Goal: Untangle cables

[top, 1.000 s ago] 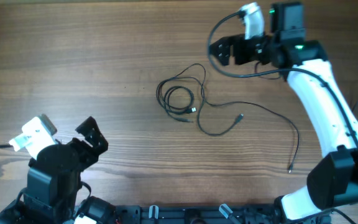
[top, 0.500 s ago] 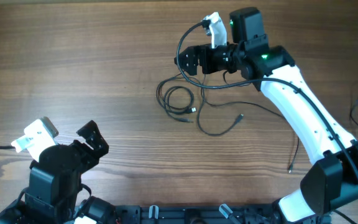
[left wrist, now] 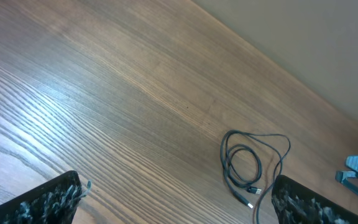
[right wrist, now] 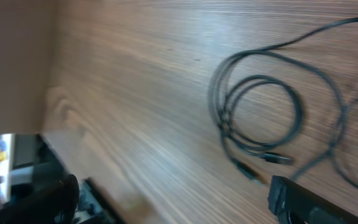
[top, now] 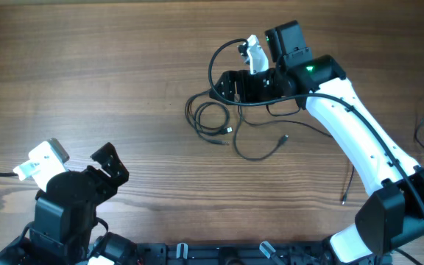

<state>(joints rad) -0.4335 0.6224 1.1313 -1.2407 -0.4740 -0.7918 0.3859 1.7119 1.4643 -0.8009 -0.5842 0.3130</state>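
Spanning every view is the wooden table (top: 87, 73), its grain running across the overhead picture; over its right side the right arm (top: 359, 140), white with black joints, reaches from the near edge up and leftward toward the middle; the left arm (top: 65, 199), mostly black, is folded low at the near left corner, well apart from the wires; the right gripper (top: 224, 87) hangs above the upper right part of the tangle with its jaws spread wide and nothing between them, and its own camera shows both dark fingers (right wrist: 303, 202) at the lower corners of the frame with bare wood and wire between; whether it touches a strand cannot be told; the left gripper (top: 112, 164) is likewise fully spread and holds nothing, its fingers (left wrist: 48, 202) framing tabletop and the distant cables in the wrist view; the cables (top: 212, 118) lie near the middle of the table, thin and black, wound into a small loose coil with a wider loop arching over it toward the right gripper; the same coil shows far off in the left wrist view (left wrist: 244, 165) and close in the right wrist view (right wrist: 260, 112); from the coil a long strand (top: 322, 136) trails right and down toward the right arm's base; tiny plug ends (top: 229, 130) lie at the coil's lower right edge.
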